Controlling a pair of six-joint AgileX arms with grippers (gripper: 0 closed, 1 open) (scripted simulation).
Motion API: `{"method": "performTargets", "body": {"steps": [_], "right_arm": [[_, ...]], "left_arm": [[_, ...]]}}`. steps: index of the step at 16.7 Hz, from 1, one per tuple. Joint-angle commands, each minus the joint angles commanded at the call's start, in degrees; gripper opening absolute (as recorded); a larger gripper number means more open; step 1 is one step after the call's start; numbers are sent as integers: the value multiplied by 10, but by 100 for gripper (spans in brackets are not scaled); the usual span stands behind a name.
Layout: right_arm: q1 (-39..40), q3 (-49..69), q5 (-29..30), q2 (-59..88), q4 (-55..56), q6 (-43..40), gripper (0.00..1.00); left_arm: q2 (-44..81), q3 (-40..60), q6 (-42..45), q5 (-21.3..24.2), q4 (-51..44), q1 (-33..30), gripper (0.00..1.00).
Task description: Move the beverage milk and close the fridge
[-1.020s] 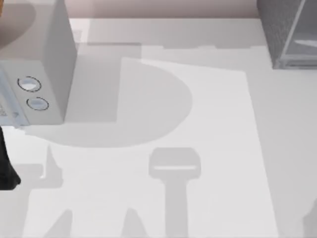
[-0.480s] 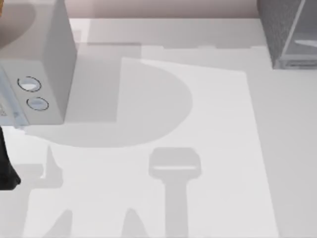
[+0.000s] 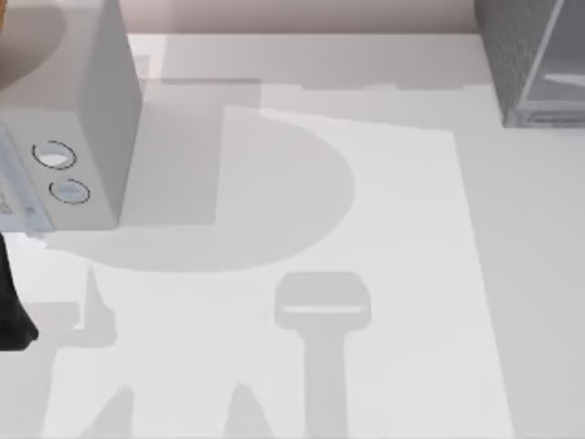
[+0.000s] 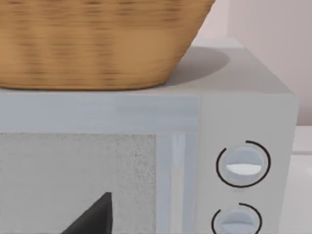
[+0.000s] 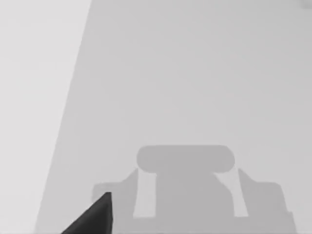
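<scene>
The fridge [image 3: 523, 57] is found at the far right corner of the table [image 3: 402, 274] in the top view, cut off by the picture's edge. It is a boxy cabinet whose dark grey side is finely speckled, with a paler smooth panel framed by a lighter edge. At the far left a light grey box [image 3: 91, 110] is set, smooth and square-cornered. Two round dials [image 4: 243, 164] are counted on its front, one above the other, each ringed by a thin dark line, and a grainy speckled door panel [image 4: 78, 180] is seen beside them. One basket [image 4: 97, 44] of tan woven material, with sides that round inward at the base, is carried on top of that box. The table is plain, matte and white, and is crossed by soft grey shadows. A pale wall [image 3: 302, 14] is seen behind it. The left arm [image 3: 11, 315] is shown as a dark shape at the table's left edge, with a dark wedge of the left gripper [image 4: 92, 217] held before the box's door. The right gripper [image 5: 92, 217] is held above bare table. Whether either gripper is released or clenched cannot be told.
</scene>
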Motion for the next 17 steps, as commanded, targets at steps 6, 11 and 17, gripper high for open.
{"method": "performTargets", "body": {"steps": [6, 11, 17], "right_arm": [[-235, 107, -151, 224, 23, -266, 100], [-500, 206, -302, 504, 32, -597, 100], [-786, 298, -441, 850, 15, -945, 100]], "left_arm": [[0, 0, 0, 0, 0, 0, 100], [0, 0, 0, 0, 0, 0, 100], [0, 0, 0, 0, 0, 0, 100]]}}
